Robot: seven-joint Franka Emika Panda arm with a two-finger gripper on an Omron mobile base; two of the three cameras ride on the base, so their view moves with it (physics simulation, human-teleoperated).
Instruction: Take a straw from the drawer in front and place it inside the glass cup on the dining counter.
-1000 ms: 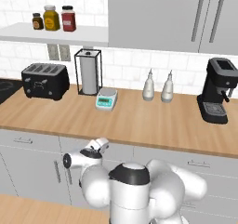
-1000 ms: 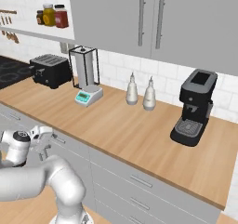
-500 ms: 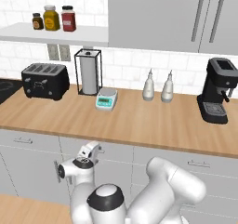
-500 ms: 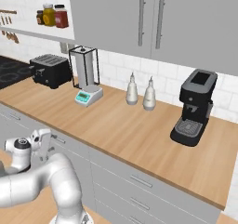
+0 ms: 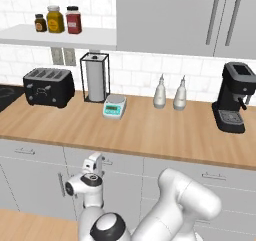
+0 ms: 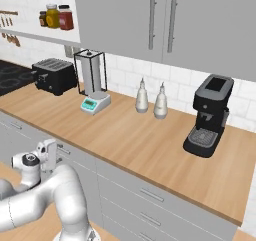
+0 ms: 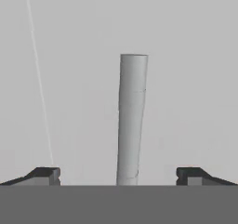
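Since a second ago your arm has moved only a little, and the gripper (image 5: 94, 161) still sits low against the grey fronts just under the front edge of the wooden worktop (image 5: 150, 135). Nothing on the worktop has shifted: the toaster (image 5: 48, 86), the scale (image 5: 114, 106) and the coffee machine (image 5: 235, 96) stand where they did.

Your main risk, as I judge it, is a poor closure on the drawer handle (image 7: 131, 121). In the hand view the slim bar runs lengthwise away from you between the two fingertips (image 7: 44, 175), a little tilted rather than square. If you close while the hand is still rolled off true, one pad may meet the bar first and push it aside, or the pads may slide along the bar once you pull. Pulling at an angle could also jam the drawer (image 5: 105, 161) on its runners.

Your fingers stand wide apart, about as far as they go, with the handle between them and apart from both; they hold nothing and touch nothing.

The drawer is shut, so you can't see the straw, which is presumably inside
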